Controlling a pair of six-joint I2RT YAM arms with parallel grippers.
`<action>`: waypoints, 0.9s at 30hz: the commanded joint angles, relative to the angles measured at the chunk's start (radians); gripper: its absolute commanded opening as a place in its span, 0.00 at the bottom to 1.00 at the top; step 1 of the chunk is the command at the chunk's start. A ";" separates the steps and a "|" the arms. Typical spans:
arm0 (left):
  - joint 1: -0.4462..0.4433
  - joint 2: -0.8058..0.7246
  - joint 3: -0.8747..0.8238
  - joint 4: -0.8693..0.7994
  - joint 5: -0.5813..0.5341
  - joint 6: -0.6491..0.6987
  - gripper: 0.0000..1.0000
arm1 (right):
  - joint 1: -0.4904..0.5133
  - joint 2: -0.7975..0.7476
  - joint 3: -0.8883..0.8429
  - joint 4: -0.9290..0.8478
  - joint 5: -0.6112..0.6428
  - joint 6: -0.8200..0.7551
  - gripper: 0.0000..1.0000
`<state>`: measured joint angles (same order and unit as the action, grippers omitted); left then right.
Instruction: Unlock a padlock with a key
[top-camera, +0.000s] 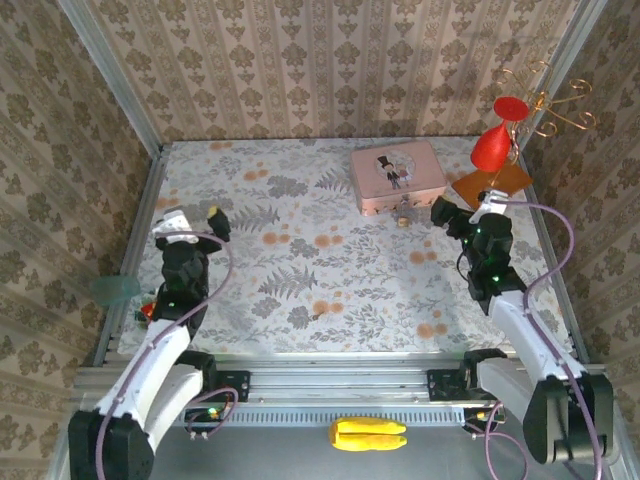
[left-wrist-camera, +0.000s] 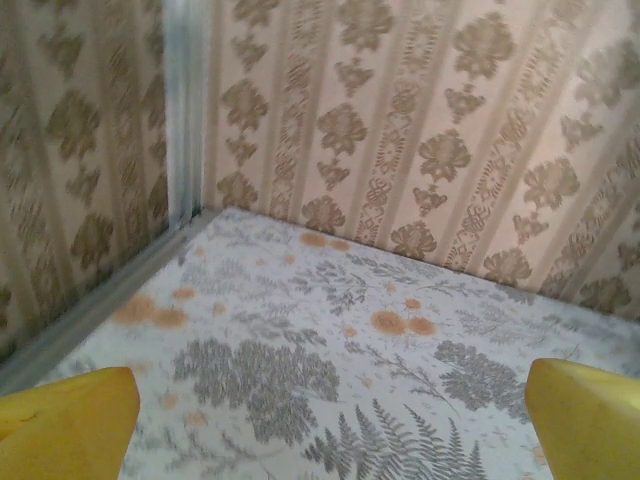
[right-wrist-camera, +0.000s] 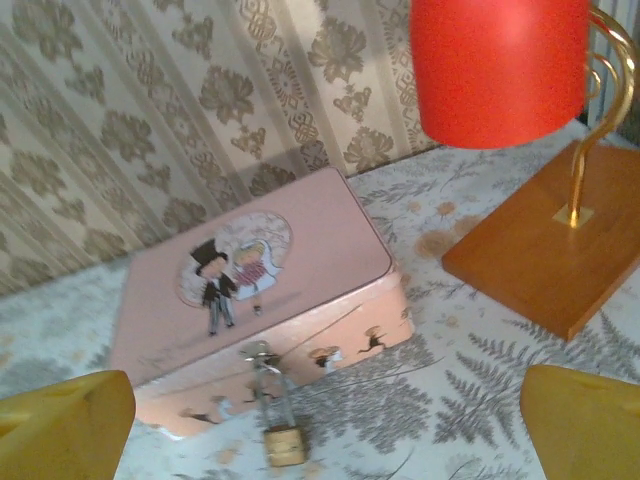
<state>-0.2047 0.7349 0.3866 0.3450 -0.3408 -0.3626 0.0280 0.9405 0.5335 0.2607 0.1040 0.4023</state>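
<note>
Padlock (right-wrist-camera: 284, 443) and pink tin (right-wrist-camera: 260, 290) are sitting at the back of the table (top-camera: 300, 250), just right of centre. The padlock is hanging by its thin shackle from the hasp (right-wrist-camera: 258, 352) on the tin's near wall, its body lying on the table just in front — facing the arms, presumably so it can be reached from the front. The right gripper (right-wrist-camera: 325, 425) is hovering close before it, spread wide and holding nothing, likely lining up, while the left gripper (left-wrist-camera: 330, 420) is hovering well apart over bare table near the left wall — likewise spread wide and empty.
</note>
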 joint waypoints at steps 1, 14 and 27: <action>0.090 -0.077 -0.011 -0.203 0.135 -0.300 1.00 | -0.026 -0.041 0.028 -0.144 -0.097 0.158 1.00; 0.110 -0.109 0.058 -0.383 0.503 -0.232 1.00 | 0.322 -0.001 0.212 -0.593 -0.024 0.156 1.00; -0.203 0.063 0.106 -0.611 0.190 -0.198 1.00 | 0.826 0.262 0.353 -0.698 0.245 0.455 0.97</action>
<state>-0.4217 0.8150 0.5159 -0.2108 -0.0711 -0.5488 0.8017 1.1584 0.8318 -0.3813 0.2459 0.7616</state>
